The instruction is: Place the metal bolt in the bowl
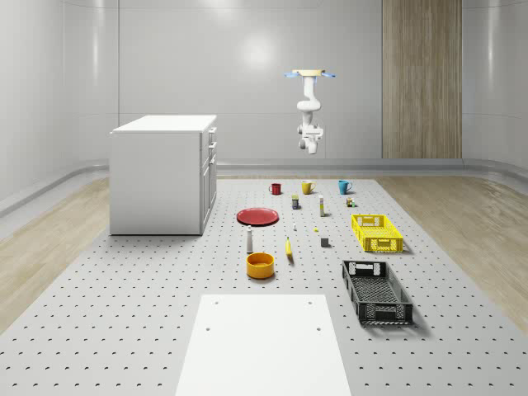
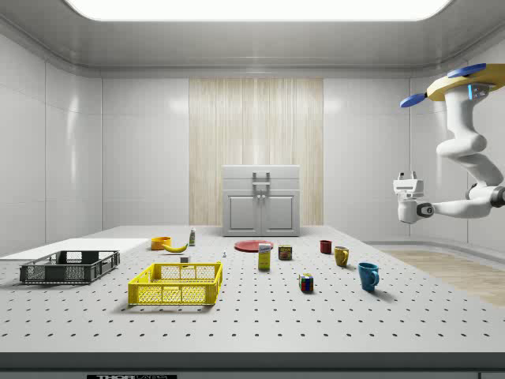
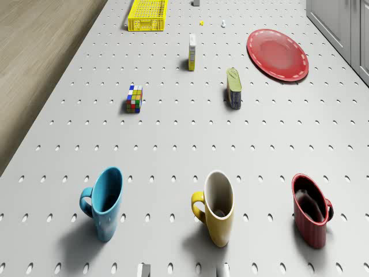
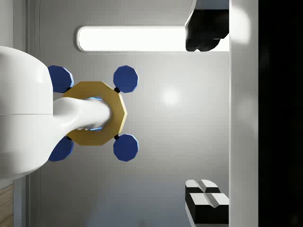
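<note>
Hovering high above the worktop's (image 1: 124, 313) far end, over three mugs (image 3: 218, 208): drone (image 1: 310, 75), gripper (image 4: 189, 118) spread wide, empty. Lying between one red plate (image 1: 257, 216) and two crates (image 1: 376, 232): metal bolt (image 1: 315, 228), well apart from one orange bowl (image 1: 260, 265).

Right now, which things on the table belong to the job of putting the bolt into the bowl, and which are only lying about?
Job: small pale piece, probably the bolt; orange bowl; gripper, open, under the hovering drone.
Lying about: red plate; banana; blue mug; yellow crate; black crate.
</note>
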Robot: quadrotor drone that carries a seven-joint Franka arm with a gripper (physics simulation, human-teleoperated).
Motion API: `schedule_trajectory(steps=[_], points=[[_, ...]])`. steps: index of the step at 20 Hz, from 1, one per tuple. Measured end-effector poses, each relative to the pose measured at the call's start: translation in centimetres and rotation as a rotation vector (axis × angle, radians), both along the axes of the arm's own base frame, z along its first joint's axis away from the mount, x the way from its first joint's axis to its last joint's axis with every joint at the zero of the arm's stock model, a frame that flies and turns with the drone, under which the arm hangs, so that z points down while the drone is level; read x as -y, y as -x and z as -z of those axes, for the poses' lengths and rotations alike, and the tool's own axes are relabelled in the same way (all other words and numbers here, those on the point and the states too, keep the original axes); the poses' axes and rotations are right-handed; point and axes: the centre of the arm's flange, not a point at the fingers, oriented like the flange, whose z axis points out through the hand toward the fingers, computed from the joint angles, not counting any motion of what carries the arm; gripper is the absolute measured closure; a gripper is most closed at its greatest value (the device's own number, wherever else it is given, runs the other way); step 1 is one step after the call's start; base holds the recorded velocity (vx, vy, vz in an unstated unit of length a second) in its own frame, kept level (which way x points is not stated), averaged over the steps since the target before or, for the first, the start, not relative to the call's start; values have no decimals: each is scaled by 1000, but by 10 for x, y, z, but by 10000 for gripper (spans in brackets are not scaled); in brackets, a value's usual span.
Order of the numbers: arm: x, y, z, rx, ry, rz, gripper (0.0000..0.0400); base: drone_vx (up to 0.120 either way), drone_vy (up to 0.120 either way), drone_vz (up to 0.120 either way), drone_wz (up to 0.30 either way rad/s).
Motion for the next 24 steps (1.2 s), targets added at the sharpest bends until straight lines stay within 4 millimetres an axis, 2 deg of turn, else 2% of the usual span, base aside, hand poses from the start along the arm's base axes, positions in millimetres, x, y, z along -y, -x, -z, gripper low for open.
schedule_trajectory(steps=[6,12,17,24], points=[[0,4,-43,5,0,0,0,0,-7,0,0],[0,1,-75,9,0,0,0,0,-120,0,0],[0,1,-87,13,0,0,0,88,-120,0,0],[0,1,-92,19,0,0,0,120,-120,0,0]])
